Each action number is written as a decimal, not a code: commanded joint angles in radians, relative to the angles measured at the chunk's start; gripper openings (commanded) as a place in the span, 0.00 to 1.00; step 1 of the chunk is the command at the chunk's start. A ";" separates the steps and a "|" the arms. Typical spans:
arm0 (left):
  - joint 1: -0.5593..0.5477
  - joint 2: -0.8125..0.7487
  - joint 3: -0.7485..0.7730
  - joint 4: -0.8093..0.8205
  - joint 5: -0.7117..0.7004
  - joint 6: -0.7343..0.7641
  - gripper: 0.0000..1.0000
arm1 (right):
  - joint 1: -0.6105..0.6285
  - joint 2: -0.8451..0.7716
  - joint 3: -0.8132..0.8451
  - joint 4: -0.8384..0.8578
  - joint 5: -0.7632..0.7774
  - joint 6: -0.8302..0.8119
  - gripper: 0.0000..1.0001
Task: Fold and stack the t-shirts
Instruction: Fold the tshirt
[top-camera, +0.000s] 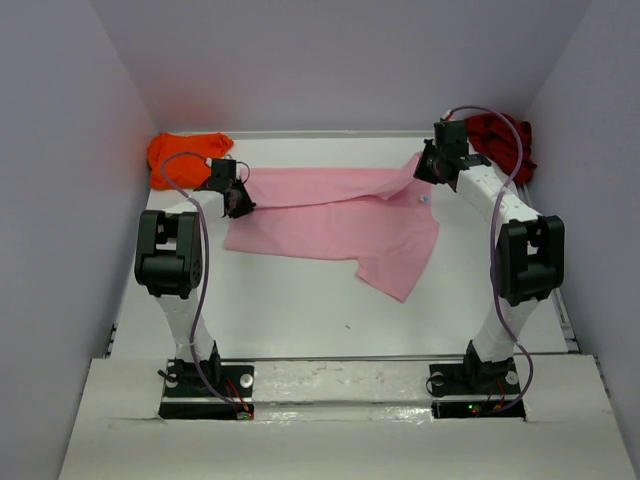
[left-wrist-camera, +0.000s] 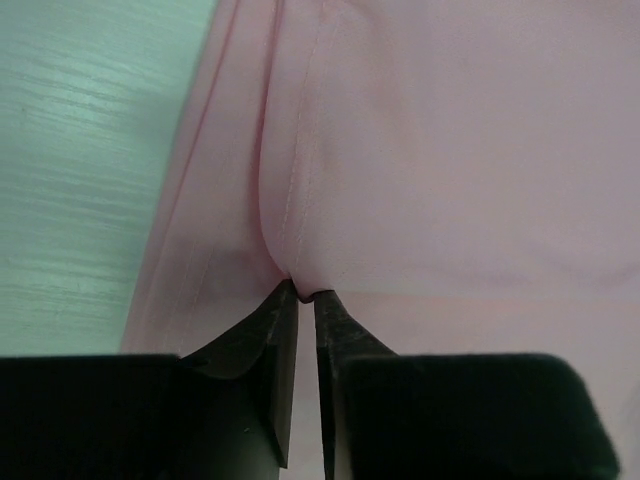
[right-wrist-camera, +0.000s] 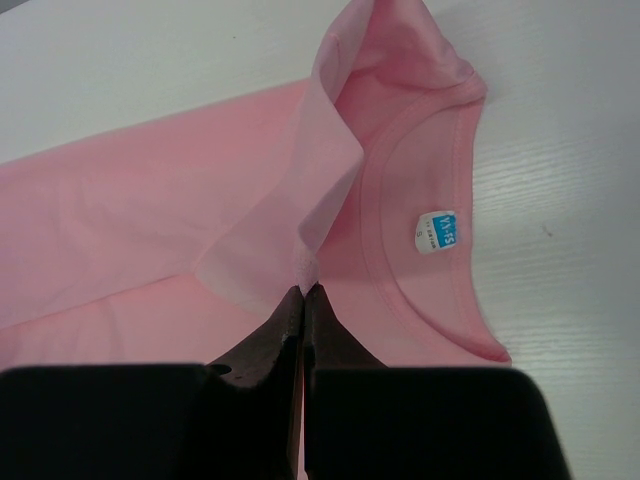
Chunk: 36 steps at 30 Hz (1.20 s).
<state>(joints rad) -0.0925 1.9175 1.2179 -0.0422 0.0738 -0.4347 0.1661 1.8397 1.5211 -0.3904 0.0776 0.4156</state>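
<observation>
The white worktop (top-camera: 300, 310) fills the space between pale walls, with both arms reaching from its near edge toward the far half.

A light pink cloth t-shirt (top-camera: 330, 215) is the largest thing on it. It lies spread out across the middle of the far half, running from near the left arm to near the right arm, with one part reaching toward the near right. Most of it lies flat. Its far right end is drawn up off the surface into a raised fold.

A bright orange cloth t-shirt (top-camera: 185, 155) sits bunched in the far left corner, just beside the pink one's left end but apart from it. A dark red cloth t-shirt (top-camera: 497, 133) lies crumpled in the far right corner, behind the right arm's wrist.

The left pincer (left-wrist-camera: 305, 293) is down at the left edge of the pink t-shirt. Its jaws stand almost together, with only a thin slit between them, and a small pucker of pink cloth beside a stitched hem is nipped at their tips.

The right pincer (right-wrist-camera: 303, 290) is fully closed on a fold of the pink t-shirt just beside its ribbed neckline (right-wrist-camera: 372, 230).

A small white and blue label (right-wrist-camera: 436, 231) sits inside that neckline; its print is too small to read.
</observation>
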 joint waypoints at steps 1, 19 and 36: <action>-0.001 -0.005 0.035 0.005 -0.020 0.016 0.15 | 0.010 -0.040 -0.010 0.025 0.013 0.002 0.00; -0.001 0.069 0.417 -0.226 -0.206 0.195 0.00 | 0.010 -0.030 -0.009 0.030 0.082 0.017 0.00; 0.004 0.261 0.767 -0.189 -0.270 0.229 0.00 | 0.010 0.030 0.037 0.031 0.091 0.014 0.00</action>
<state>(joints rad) -0.0917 2.2009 1.8664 -0.2703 -0.1463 -0.2348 0.1715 1.8538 1.5078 -0.3882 0.1429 0.4305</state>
